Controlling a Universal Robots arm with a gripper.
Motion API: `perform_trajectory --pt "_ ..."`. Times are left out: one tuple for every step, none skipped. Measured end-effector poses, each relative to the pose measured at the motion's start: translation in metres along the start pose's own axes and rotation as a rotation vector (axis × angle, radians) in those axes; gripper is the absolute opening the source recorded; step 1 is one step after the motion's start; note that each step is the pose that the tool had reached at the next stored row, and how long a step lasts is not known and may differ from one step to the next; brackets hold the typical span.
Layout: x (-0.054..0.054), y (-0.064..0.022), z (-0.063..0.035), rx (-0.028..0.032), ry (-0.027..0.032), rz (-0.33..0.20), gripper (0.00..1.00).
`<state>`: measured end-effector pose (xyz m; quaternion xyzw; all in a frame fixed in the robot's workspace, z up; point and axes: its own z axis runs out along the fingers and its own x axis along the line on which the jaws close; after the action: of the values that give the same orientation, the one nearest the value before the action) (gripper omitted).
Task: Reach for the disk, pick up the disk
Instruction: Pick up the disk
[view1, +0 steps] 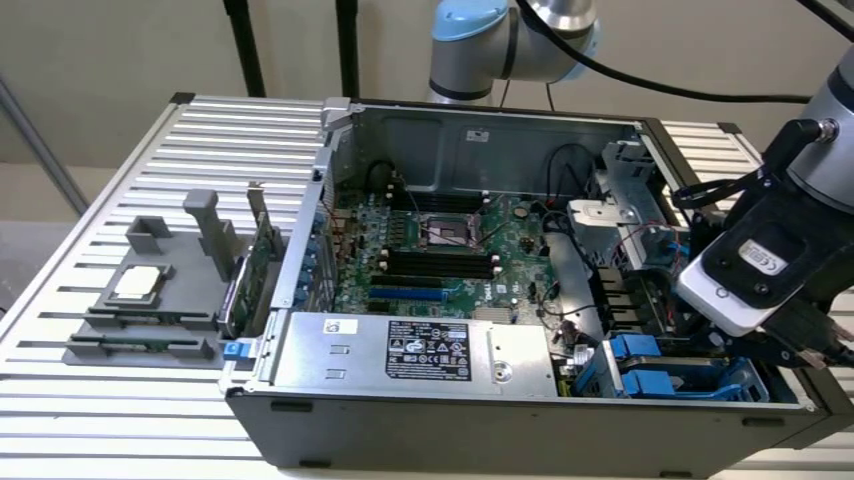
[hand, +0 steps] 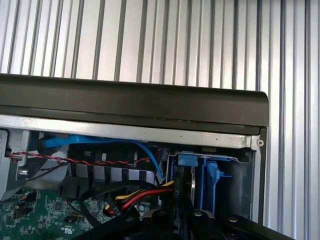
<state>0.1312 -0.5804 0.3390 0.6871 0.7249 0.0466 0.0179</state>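
The disk (view1: 650, 365) stands on edge in the drive bay at the front corner of the open computer case, on the exterior view's right, and its blue plastic carrier rails show there. In the wrist view the disk (hand: 194, 184) shows a thin silver edge between blue rails, close under the case's dark side wall. My gripper (view1: 741, 335) has come down from the right, its white and black body just above the bay. Its dark body (hand: 186, 212) sits directly over the disk's edge. Whether it touches the disk I cannot tell.
A silver power-supply box (view1: 414, 350) lies beside the bay, with the green motherboard (view1: 441, 250) behind it. Red, yellow and black wires (hand: 132, 196) and a blue cable (hand: 95, 142) run close to the disk. A grey fixture with a small chip (view1: 140, 285) sits on the slatted table at the left.
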Motion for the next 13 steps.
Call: perform_trajectory --pt "0.0000 -0.0003 0.0001 -0.0008 0.0000 0.000 0.18" --pt "0.0000 -0.0008 0.0002 -0.0015 -0.0001 0.000 0.18" --pt "0.0001 -0.0012 0.0002 -0.0022 -0.0002 0.000 0.18" --pt "0.0001 -0.0013 0.0002 -0.0026 -0.0004 0.000 0.18" --pt "0.0001 -0.0014 0.0002 -0.0029 -0.0004 0.000 0.18" --pt "0.0001 -0.0014 0.0003 -0.0030 -0.0004 0.000 0.18" --pt "0.0001 -0.0015 0.0004 -0.0032 -0.0004 0.000 0.18" --pt "0.0001 -0.0015 0.0004 -0.0032 -0.0005 0.000 0.18" --pt "0.0001 -0.0016 0.0005 -0.0032 -0.0006 0.000 0.18" --pt "0.0001 -0.0015 0.0006 -0.0033 -0.0006 0.000 0.18" --pt "0.0001 -0.0016 0.0007 -0.0033 -0.0006 0.000 0.18" --pt "0.0001 -0.0016 0.0009 -0.0033 -0.0004 0.000 0.18" --pt "0.0001 -0.0016 0.0010 -0.0033 -0.0004 0.000 0.18"
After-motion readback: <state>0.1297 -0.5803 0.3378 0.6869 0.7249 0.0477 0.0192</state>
